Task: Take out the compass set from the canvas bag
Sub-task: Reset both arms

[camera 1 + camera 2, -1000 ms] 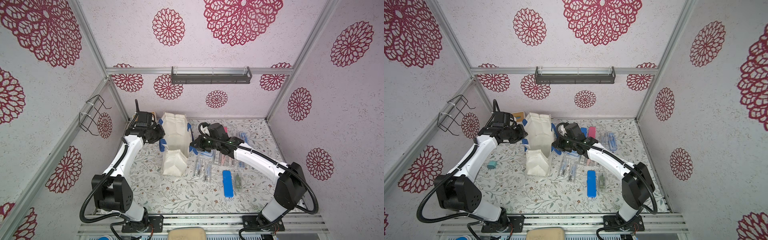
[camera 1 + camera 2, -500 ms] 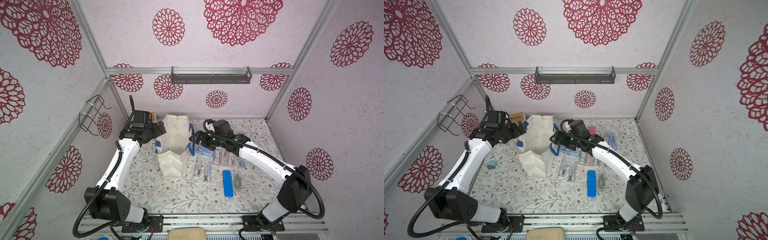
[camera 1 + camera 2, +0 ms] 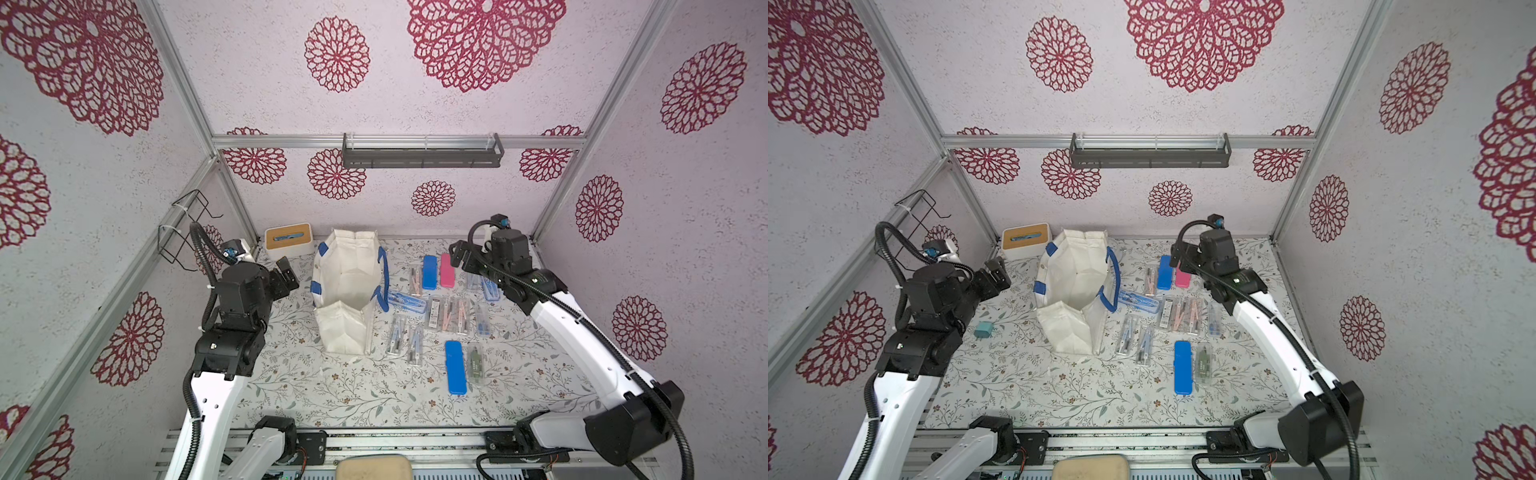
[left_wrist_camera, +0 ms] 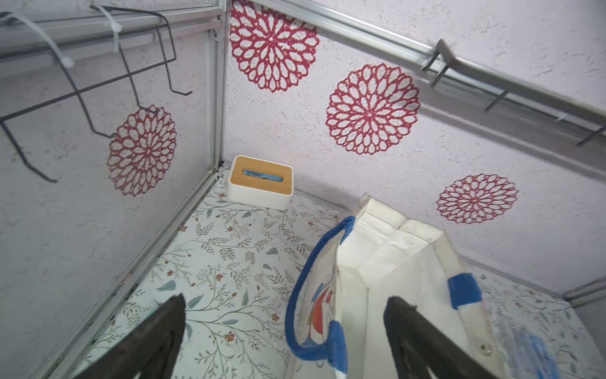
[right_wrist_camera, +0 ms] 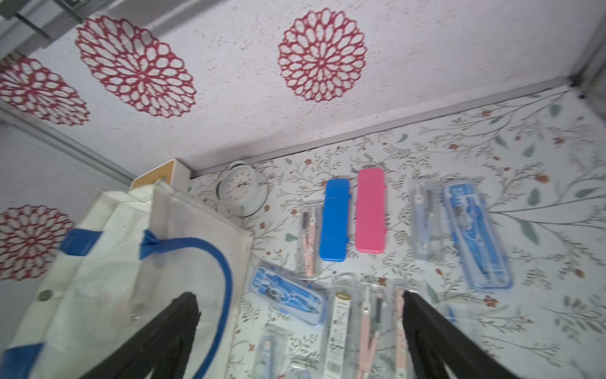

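The off-white canvas bag with blue handles stands open at mid table; in both top views its inside shows only pale cloth. Several compass sets lie on the table to its right, the nearest a clear blue case touching the bag's side. My left gripper hangs open left of the bag, apart from it. Back and to the right, my right gripper is open and empty above the cases, with the bag off to one side.
A white tissue box sits in the back left corner and a white alarm clock behind the bag. A teal plug lies left of the bag. Blue and pink cases and a long blue case lie right.
Both grippers were shut at the bag's sides; they have opened, let go and drawn away outward, left and right. The bag has settled upright in about the same spot.
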Controlling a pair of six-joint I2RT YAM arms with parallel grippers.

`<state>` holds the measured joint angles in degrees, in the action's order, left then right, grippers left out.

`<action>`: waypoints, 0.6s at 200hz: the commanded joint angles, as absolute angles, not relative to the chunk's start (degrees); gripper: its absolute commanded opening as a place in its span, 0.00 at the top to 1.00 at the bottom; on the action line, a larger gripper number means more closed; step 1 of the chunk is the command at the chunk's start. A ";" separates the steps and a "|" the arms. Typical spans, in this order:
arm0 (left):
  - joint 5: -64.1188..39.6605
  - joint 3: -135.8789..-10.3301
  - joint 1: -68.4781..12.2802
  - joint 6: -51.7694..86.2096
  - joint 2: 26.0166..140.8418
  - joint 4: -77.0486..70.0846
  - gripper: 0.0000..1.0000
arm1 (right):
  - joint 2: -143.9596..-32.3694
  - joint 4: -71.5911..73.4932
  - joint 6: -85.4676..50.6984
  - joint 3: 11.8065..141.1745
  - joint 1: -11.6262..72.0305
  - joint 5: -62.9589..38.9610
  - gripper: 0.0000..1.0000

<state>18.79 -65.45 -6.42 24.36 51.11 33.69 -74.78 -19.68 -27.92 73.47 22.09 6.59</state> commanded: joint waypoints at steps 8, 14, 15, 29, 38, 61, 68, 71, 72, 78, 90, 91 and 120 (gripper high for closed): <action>28.89 -57.39 -6.06 20.11 47.98 25.36 0.03 | -65.04 1.34 -20.93 56.76 16.75 17.59 0.01; 30.81 -55.28 -6.02 19.68 47.02 23.90 0.03 | -63.08 6.22 -20.23 52.85 16.49 19.76 0.01; 31.14 -54.93 -6.00 19.60 46.89 23.64 0.03 | -62.83 6.89 -19.96 52.22 16.42 20.12 0.01; 34.76 -49.61 -5.53 18.64 44.86 20.07 0.03 | -60.01 14.38 -18.96 45.35 15.70 24.55 0.01; 36.77 -46.26 -4.86 18.35 43.87 18.07 0.03 | -60.04 13.92 -18.92 43.85 14.84 26.26 0.01; 38.46 -39.08 -1.58 19.21 42.17 15.00 0.03 | -63.28 9.25 -18.16 42.05 13.51 30.56 0.01; 38.34 -37.14 -0.63 19.25 41.95 14.18 0.03 | -64.07 10.28 -17.57 40.48 13.08 30.80 0.01; 38.28 -36.30 -0.21 19.25 41.94 13.71 0.03 | -64.45 10.73 -17.24 39.77 12.91 30.95 0.01; 38.30 -35.99 -0.11 19.20 41.93 13.45 0.03 | -64.61 10.86 -17.19 39.53 12.83 30.99 0.01; 37.94 -34.37 0.60 19.25 42.00 12.39 0.03 | -65.43 11.78 -17.06 38.42 12.49 31.59 0.01; 36.92 -31.47 2.01 19.26 42.59 10.12 0.03 | -67.68 13.58 -17.14 36.19 11.54 32.14 0.01; 36.88 -31.20 2.15 19.34 42.65 9.89 0.03 | -67.94 13.69 -17.14 36.07 11.40 32.15 0.01; 33.76 -25.01 4.42 19.61 46.71 0.86 0.03 | -74.23 22.82 -14.72 31.38 10.29 33.47 0.01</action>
<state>35.07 -28.40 2.92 19.64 44.14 11.62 -70.70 12.93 -18.17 34.35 11.18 29.63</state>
